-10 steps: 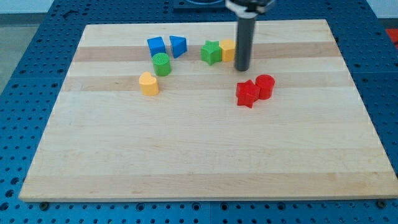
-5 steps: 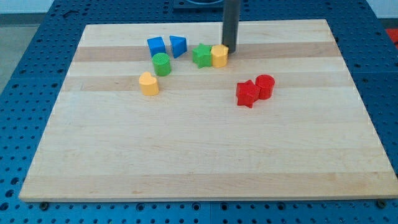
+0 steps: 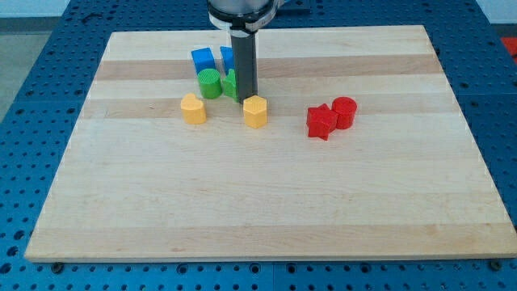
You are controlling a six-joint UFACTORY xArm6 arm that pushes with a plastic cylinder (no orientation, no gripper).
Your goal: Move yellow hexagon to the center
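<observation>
On the wooden board (image 3: 266, 210), furthest to the view's left, sits a yellow block (image 3: 192, 108) with a rounded top. Above it a blue cube (image 3: 202, 59) stands, with a green cylinder (image 3: 210, 83) just below that. To the right, a second blue block (image 3: 226, 56) and a green block (image 3: 232, 83) are partly hidden behind the dark rod, their shapes unclear. My tip (image 3: 247, 99) rests on the board, bare and holding nothing, touching or just above the upper edge of the yellow hexagon (image 3: 255, 111). The hexagon lies a little above and left of the board's center. Well apart to the right, a red star (image 3: 321, 122) touches a red cylinder (image 3: 344, 111). No containers appear here.
</observation>
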